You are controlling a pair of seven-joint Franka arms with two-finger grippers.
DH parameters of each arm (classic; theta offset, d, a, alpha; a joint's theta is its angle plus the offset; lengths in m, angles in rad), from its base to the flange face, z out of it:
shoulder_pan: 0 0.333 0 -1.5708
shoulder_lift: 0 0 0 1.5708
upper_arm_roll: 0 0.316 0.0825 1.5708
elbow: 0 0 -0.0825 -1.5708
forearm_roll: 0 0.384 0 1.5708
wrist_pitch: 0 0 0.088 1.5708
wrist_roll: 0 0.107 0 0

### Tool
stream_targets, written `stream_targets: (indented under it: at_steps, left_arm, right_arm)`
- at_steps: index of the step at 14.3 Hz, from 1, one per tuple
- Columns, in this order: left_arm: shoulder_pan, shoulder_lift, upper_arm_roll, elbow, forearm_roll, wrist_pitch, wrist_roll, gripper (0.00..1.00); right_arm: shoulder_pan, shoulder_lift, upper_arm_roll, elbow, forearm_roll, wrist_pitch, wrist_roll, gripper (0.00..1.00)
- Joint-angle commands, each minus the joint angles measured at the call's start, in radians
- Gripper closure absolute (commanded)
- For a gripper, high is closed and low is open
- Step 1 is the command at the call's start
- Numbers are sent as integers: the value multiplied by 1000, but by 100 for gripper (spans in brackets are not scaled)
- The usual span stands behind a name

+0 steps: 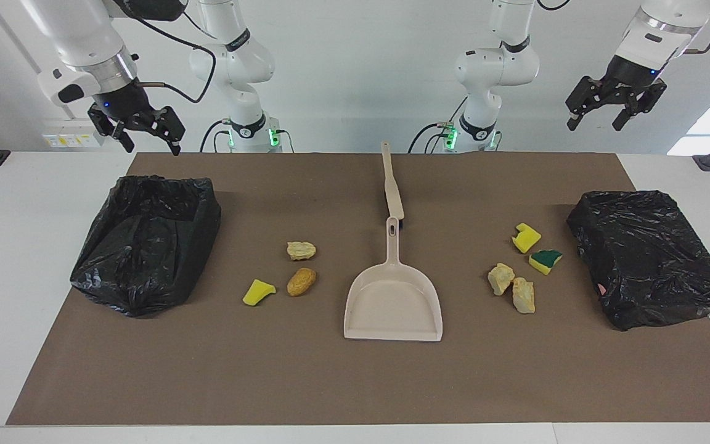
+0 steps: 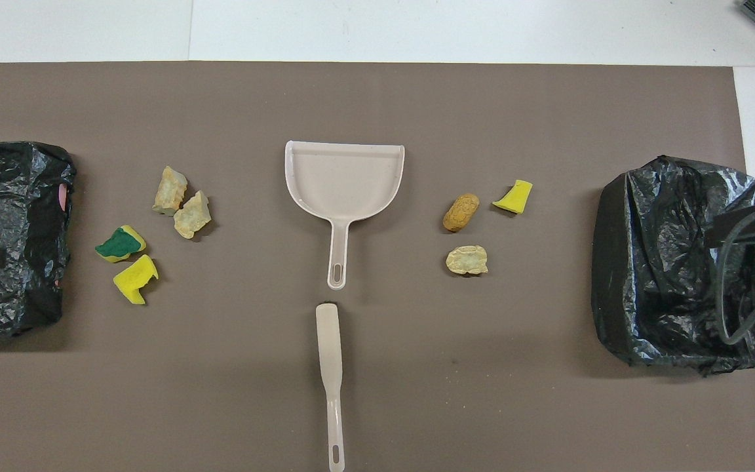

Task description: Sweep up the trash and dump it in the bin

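The trash is lying loose on the brown mat in two clusters, one on each side of the beige dustpan. Toward the right arm's end, a yellow sponge wedge, a tan bread-like lump and a paler crusty lump are sitting close together, the paler lump being nearest the robots. Toward the left arm's end, a plain yellow sponge piece, a green-topped sponge piece and two beige crusty lumps are lying grouped, the two lumps touching. The dustpan is resting flat at the middle of the desk, its handle pointing toward the robots; the beige brush is lying in line with it, nearer the robots, just apart from the handle tip. An open bin lined with black plastic is standing at the right arm's end, and a black-bagged bin at the left arm's end. The right pincer is hanging high over the first bin, fingers spread and holding nothing. The left pincer is waiting high over the second bin, likewise spread and empty.
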Motion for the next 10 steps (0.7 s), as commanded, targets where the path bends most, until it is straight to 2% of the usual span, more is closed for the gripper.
stream_targets:
  at_steps: [1, 6, 10]
  left_arm:
    - [-5, -25, 5, -33, -14, 26, -4, 0]
    - [-6, -27, -1, -36, -14, -3, -3, 0]
    - [-29, -57, -20, -160, -14, 119, -6, 0]
  right_arm:
    - [-6, -9, 3, -10, 16, 12, 18, 0]
    - [-6, -9, 3, -10, 16, 12, 18, 0]
    - [-6, -9, 3, -10, 16, 12, 18, 0]
